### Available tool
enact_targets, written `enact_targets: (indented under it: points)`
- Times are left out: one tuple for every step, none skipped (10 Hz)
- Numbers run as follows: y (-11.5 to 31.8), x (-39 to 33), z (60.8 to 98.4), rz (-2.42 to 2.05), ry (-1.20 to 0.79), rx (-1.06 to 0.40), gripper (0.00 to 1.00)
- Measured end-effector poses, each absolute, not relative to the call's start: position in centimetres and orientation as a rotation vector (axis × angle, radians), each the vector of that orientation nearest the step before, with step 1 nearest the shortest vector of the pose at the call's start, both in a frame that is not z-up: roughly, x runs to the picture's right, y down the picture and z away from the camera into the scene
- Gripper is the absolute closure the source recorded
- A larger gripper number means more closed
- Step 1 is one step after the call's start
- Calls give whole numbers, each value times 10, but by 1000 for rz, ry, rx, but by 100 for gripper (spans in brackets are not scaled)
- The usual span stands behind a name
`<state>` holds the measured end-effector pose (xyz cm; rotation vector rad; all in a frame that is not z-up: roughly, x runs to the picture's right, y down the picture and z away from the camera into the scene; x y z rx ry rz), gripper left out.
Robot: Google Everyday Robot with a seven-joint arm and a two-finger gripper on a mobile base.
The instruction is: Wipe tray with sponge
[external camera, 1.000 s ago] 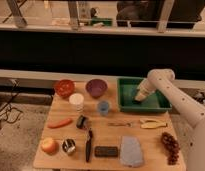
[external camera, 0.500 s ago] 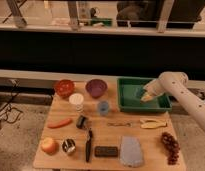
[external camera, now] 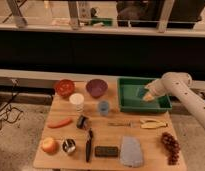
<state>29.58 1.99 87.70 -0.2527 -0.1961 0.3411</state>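
Tray (external camera: 127, 83), back right of the table (external camera: 112, 136): the gripper (external camera: 147, 95) is hanging over its right half. The arm (external camera: 182, 86) is reaching in from the right and closing off that side.
Left half of the tray floor: lying open from above, with low walls ringing it.
Front approach: a banana (external camera: 153, 124) and a fork (external camera: 121, 124) are lying just ahead of the near wall.
Left approach: a blue cup (external camera: 103, 107) and a purple bowl (external camera: 96, 88) are standing near the left wall, leaving a narrow lane.
Grapes (external camera: 170, 146): sitting well clear of the tray.
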Motion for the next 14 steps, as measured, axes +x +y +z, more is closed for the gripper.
enact_targets:
  points:
    - [21,299,876,343,-194,-251,100]
    - [20,299,876,341,-195,-251,100]
    - [20,299,876,341,-195,-250,100]
    - [21,301,874,341,-193,-247,100]
    - [23,303,874,337,-189,-249,100]
    - [23,302,873,330,-186,-249,100]
    - [24,300,874,318,-183,-251,100]
    - [24,297,875,306,-179,-251,100]
    - [24,297,875,302,-178,-251,100]
    - [24,298,874,298,-176,-249,100]
    - [24,298,872,291,-174,-249,100]
    - [24,298,867,283,-174,-248,100]
    - [25,299,865,279,-173,-249,100]
    - [28,300,858,267,-173,-249,100]
